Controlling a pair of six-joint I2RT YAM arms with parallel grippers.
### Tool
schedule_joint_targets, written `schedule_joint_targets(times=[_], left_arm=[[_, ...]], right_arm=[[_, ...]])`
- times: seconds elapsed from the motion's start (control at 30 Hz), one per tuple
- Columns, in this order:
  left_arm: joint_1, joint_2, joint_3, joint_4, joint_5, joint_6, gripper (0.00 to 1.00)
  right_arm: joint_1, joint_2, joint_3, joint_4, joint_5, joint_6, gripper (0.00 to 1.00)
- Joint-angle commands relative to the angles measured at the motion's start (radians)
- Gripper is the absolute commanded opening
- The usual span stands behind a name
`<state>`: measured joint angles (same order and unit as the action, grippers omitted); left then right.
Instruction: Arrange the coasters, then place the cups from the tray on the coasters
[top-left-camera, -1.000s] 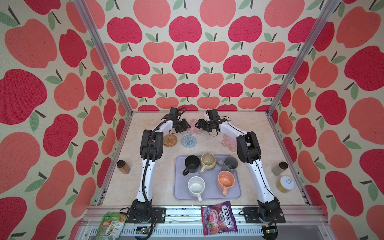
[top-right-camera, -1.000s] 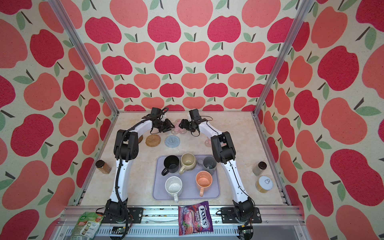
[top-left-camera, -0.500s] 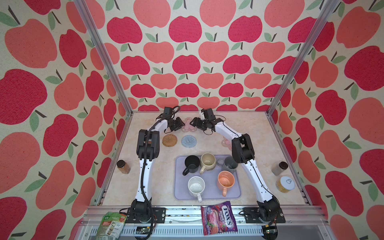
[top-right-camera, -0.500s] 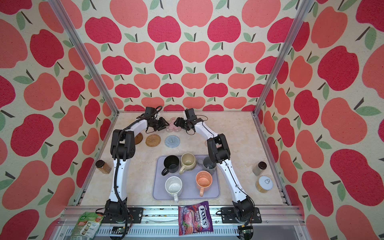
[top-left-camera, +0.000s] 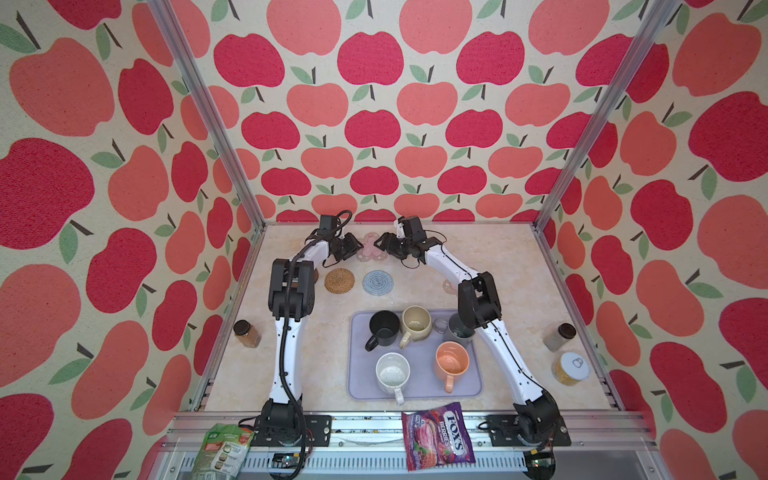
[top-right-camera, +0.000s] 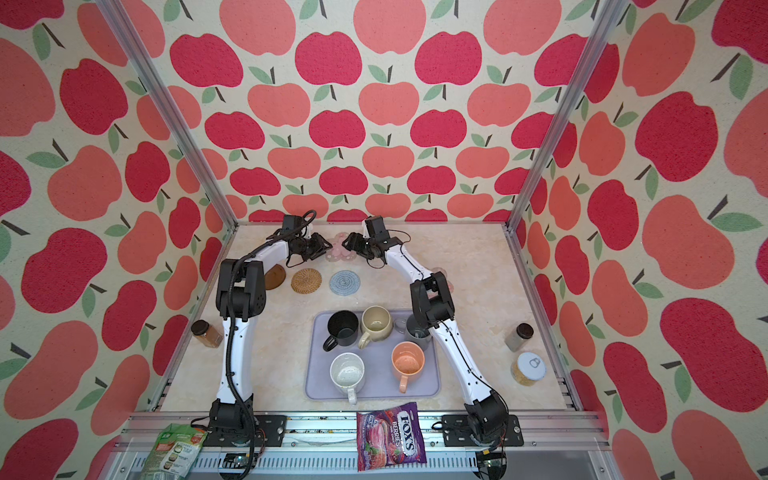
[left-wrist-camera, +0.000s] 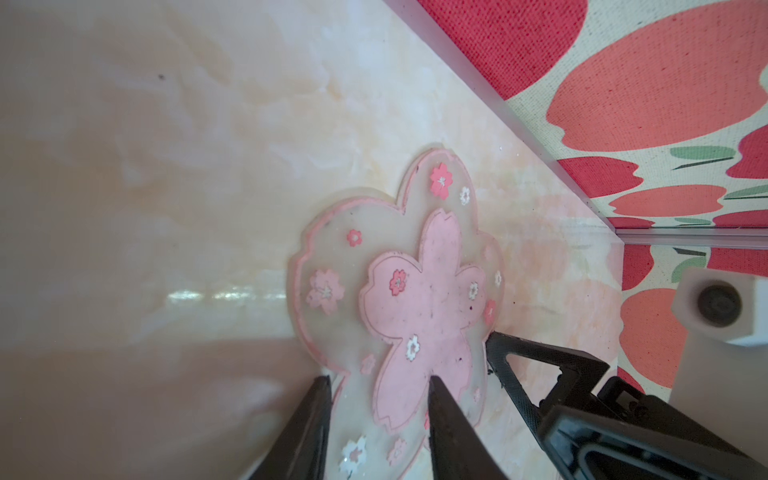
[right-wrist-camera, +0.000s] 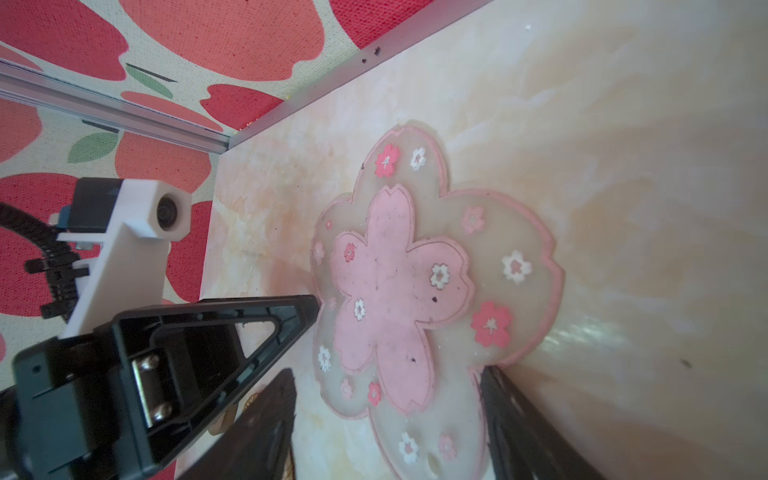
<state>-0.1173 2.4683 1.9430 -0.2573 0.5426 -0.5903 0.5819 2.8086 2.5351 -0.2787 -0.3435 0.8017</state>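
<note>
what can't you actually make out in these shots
- dark brown coaster: mostly behind the left arm's elbow, top left view
- pink flower coaster on the right: only an edge shows past the right arm, in a top view
- grey mug: partly behind the right arm, both top views

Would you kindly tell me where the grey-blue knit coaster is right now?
In both top views the grey-blue knit coaster lies mid-table, just right of the rattan coaster, with the lavender tray nearer the camera.

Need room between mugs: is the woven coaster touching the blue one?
Apart. Both top views show a strip of bare table between the woven coaster and the blue coaster.
</note>
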Motion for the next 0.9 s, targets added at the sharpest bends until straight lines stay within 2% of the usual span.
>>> schedule_joint_targets(times=[0.0, 0.23, 0.87], left_arm=[[-0.001, 0.040, -0.047, -0.081, -0.021, -0.018, 0.41], [0.014, 0.036, -0.058, -0.062, -0.030, -0.029, 0.41], [0.028, 0.013, -0.085, 0.005, -0.068, -0.079, 0.42]], right_arm=[[0.042, 0.092, 0.018, -0.052, -0.057, 0.051, 0.73], [0.049, 0.136, 0.071, -0.028, -0.072, 0.085, 0.72], [0.036, 0.151, 0.076, -0.006, -0.095, 0.098, 0.73]])
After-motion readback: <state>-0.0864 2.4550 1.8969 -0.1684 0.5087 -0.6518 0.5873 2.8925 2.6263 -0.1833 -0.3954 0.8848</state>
